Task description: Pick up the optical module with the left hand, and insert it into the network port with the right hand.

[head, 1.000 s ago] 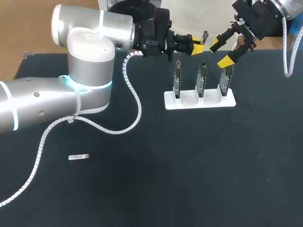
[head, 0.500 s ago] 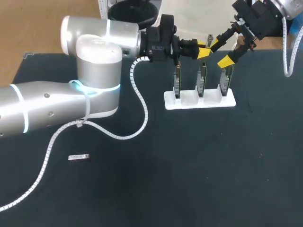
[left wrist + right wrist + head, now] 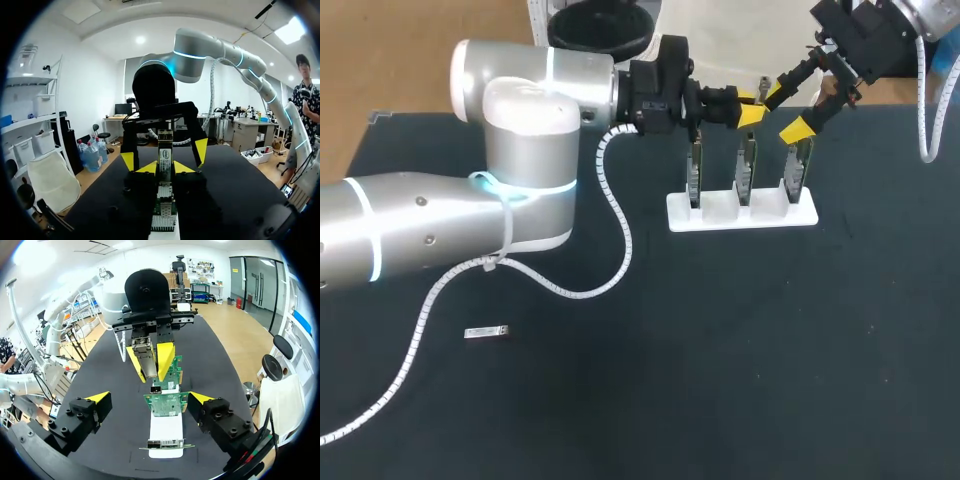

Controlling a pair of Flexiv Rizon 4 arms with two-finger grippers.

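Note:
My left gripper (image 3: 748,103) is shut on a small metal optical module (image 3: 763,84), held above the three upright green port boards (image 3: 747,168) in their white stand (image 3: 720,215). In the left wrist view the module (image 3: 165,149) sticks out from between the yellow fingertips (image 3: 183,167). My right gripper (image 3: 787,112) is open, facing the left one. Its yellow fingertips (image 3: 201,150) stand on either side of the module without touching it. From the right wrist, my right gripper (image 3: 150,399) gapes wide over the boards (image 3: 165,402), with the left gripper (image 3: 150,361) just ahead.
A second small module (image 3: 487,332) lies flat on the dark table (image 3: 720,350) at the near left. The left arm's white cable (image 3: 615,225) trails across the table beside the stand.
My left arm has barely moved with the module, holding it between the right gripper's open fingers. The right arm has kept still.

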